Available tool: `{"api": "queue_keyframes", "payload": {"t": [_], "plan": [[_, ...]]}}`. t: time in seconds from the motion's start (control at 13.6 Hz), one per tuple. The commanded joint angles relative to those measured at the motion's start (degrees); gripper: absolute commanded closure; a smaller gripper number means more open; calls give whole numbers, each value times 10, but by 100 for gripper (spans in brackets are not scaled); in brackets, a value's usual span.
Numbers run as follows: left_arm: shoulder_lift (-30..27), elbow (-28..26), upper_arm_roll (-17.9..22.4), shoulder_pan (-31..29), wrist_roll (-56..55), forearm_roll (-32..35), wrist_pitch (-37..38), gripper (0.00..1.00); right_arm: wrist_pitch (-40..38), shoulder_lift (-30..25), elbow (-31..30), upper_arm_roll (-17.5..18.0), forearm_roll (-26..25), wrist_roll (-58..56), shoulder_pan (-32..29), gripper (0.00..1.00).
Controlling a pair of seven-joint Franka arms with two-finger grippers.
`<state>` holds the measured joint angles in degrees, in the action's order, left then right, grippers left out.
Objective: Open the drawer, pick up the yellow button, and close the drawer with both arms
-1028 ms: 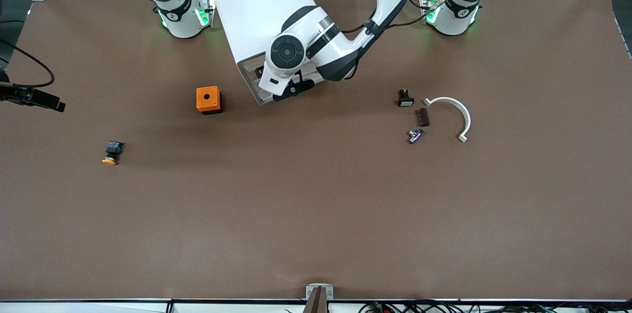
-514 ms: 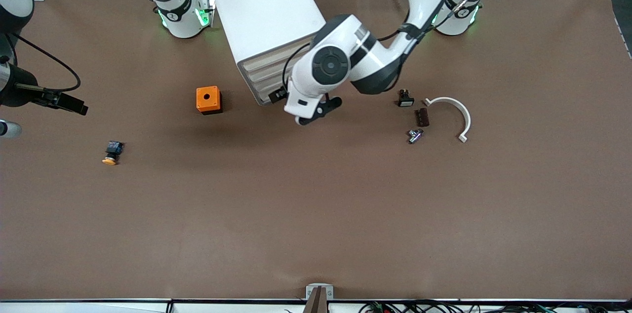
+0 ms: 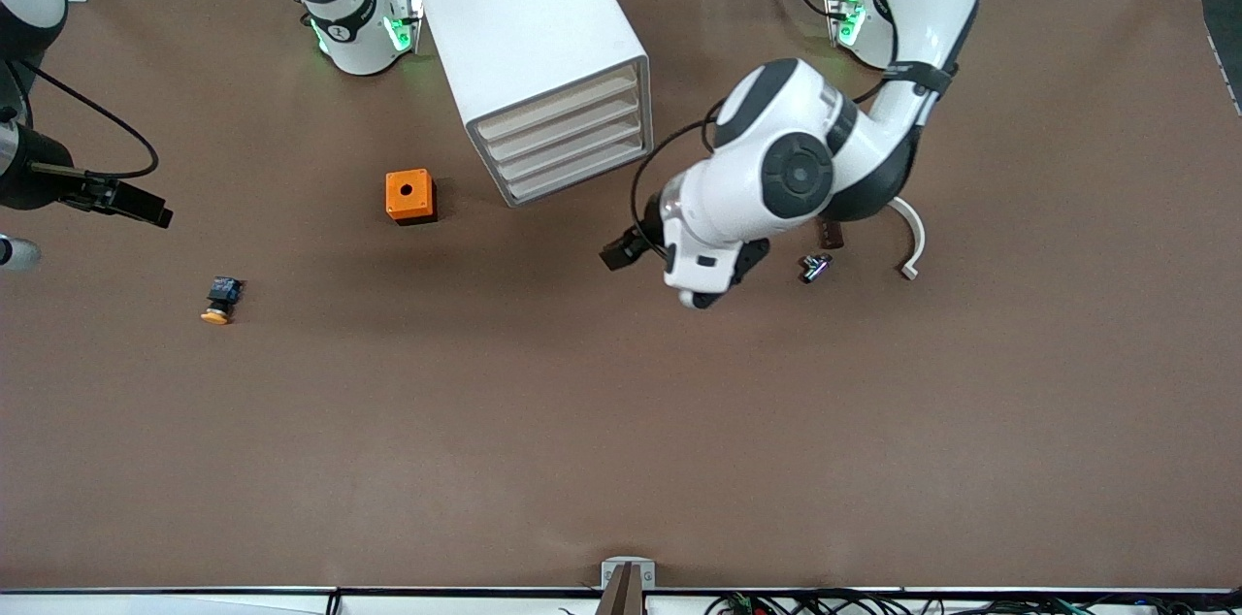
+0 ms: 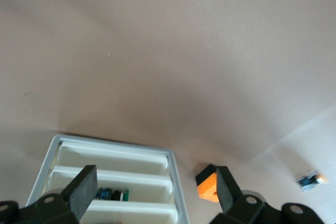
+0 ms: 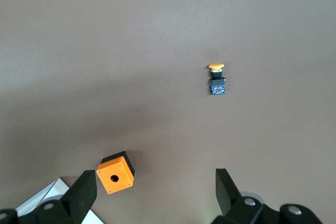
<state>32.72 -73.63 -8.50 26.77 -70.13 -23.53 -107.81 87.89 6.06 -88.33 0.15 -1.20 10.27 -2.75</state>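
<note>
The white cabinet (image 3: pixel 529 23) stands near the arms' bases. Its uppermost drawer (image 3: pixel 561 108) is pushed in flush with the three below it. The button (image 3: pixel 218 298), with an orange cap and a black-blue body, lies on the brown table toward the right arm's end, and it also shows in the right wrist view (image 5: pixel 216 80). My left gripper (image 3: pixel 626 251) hangs open and empty over the table, off the cabinet's front and facing it (image 4: pixel 155 184). My right gripper (image 3: pixel 146 210) hovers open and empty over the table near the button (image 5: pixel 156 182).
An orange cube with a hole (image 3: pixel 409 196) sits beside the cabinet front. A brown piece (image 3: pixel 831 235), a small metal part (image 3: pixel 815 267) and a white arc (image 3: pixel 913 242) lie under the left arm's elbow. A small blue-green item (image 4: pixel 110 194) shows inside one drawer.
The left arm has swung away from the cabinet front, toward its own end of the table and nearer the camera, uncovering the drawer fronts. The right gripper shifted slightly, then held still.
</note>
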Motion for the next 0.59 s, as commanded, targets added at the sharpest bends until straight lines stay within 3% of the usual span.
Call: {"api": "queue_keyframes", "payload": {"t": [0.0,0.51], "plan": [[-24,-15,-2,-40,-5,-2,8,0,-4,0,7,-2,4,9,4,0],[-28,-13,-3,-109,-3,69,21,0,-3,1,13,-2,6,9,4,0]]}}
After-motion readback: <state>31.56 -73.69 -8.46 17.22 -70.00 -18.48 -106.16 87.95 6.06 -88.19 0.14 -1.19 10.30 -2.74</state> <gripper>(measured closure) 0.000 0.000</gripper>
